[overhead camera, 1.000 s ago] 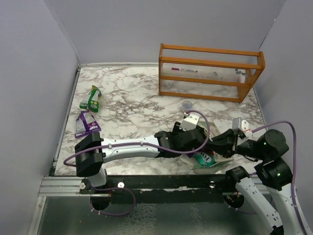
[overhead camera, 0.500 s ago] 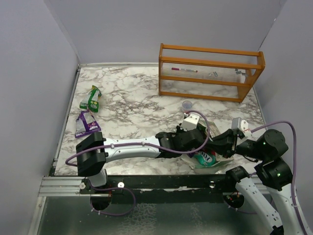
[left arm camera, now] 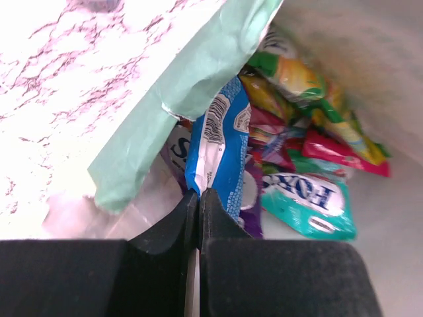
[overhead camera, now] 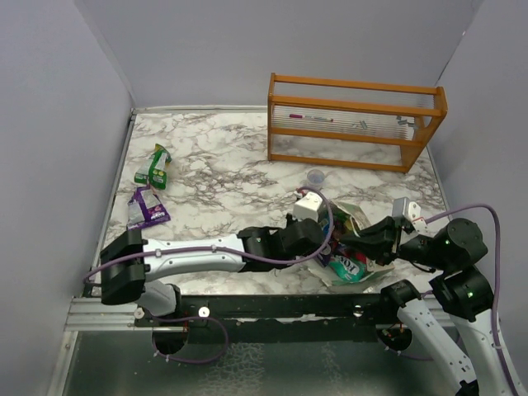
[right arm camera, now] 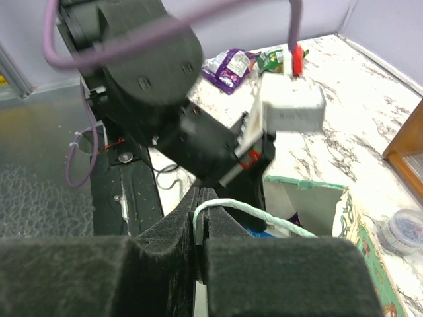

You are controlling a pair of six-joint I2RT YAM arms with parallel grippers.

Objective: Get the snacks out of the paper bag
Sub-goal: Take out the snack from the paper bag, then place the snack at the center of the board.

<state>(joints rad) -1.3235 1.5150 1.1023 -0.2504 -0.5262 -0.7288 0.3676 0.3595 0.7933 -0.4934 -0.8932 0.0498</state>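
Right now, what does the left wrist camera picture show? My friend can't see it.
The left gripper pinches the bottom edge of a blue packet at the mouth of the mint-green paper bag, standing on the marble table. Deeper inside are heaped a teal packet, a red packet and a yellow-green packet.

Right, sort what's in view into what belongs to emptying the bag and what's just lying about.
Job: paper bag, its string handle in the right fingers; blue packet pinched by the left fingers; teal packet and others inside; green packet and purple packet already out.
Lying about: orange rack; small clear cup.
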